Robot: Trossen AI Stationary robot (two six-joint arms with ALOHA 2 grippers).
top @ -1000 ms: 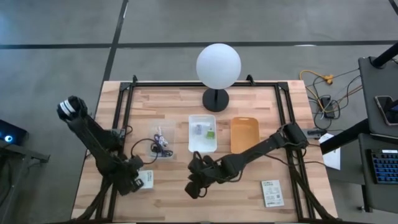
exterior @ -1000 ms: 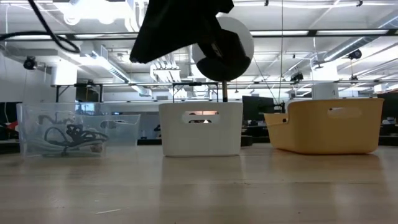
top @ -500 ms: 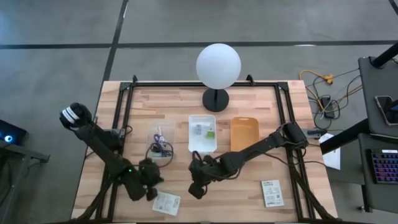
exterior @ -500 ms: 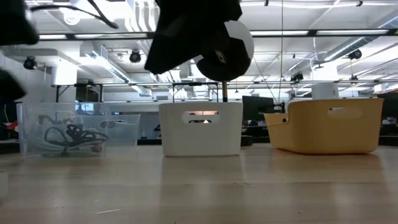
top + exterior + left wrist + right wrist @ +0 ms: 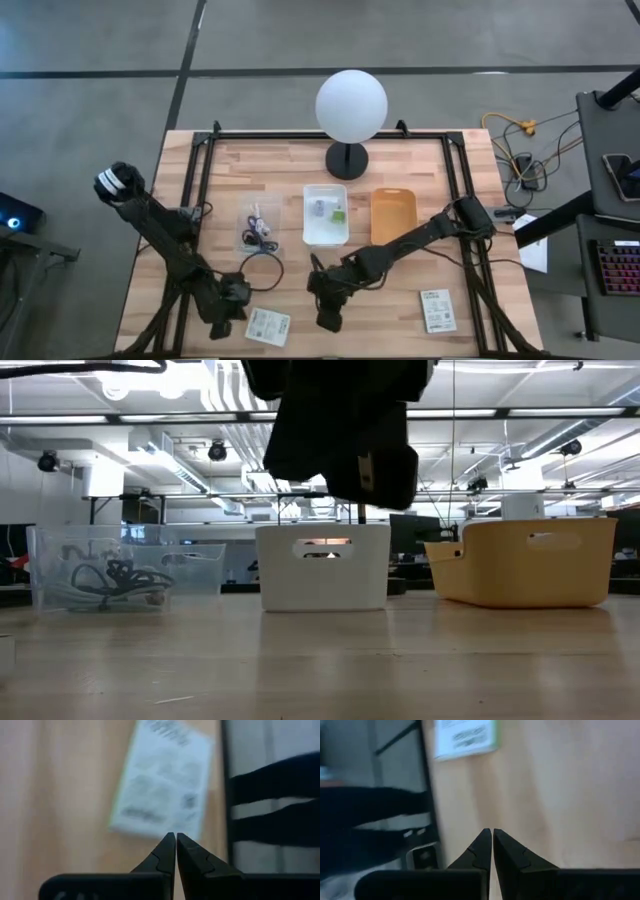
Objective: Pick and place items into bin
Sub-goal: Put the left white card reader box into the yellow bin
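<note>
One flat white printed packet (image 5: 267,325) lies flat on the wood near the table's near edge. It also shows in the left wrist view as the packet (image 5: 162,780), just beyond my shut left gripper (image 5: 175,837). My left gripper (image 5: 230,305) hovers just left of it. My right gripper (image 5: 328,315) is shut (image 5: 492,832) over bare wood to the right of that packet. A second white packet (image 5: 437,310) lies flat near the right front. Dark cables (image 5: 258,235) sit in the clear bin (image 5: 247,212). Small bits rest in the white bin (image 5: 325,228).
Three bins stand in a row mid-table: the clear bin (image 5: 125,570), the white bin (image 5: 323,565) and the orange bin (image 5: 525,560). A globe lamp (image 5: 351,105) stands behind them. Black frame rails (image 5: 200,180) run along both table sides. My right arm's wrist (image 5: 340,430) hangs over the table's middle.
The left packet has moved from beside my left gripper toward the table's right and near edge, and it now lies at a slant. My left gripper moved a little the same way. My right gripper moved toward the near edge and slightly right.
</note>
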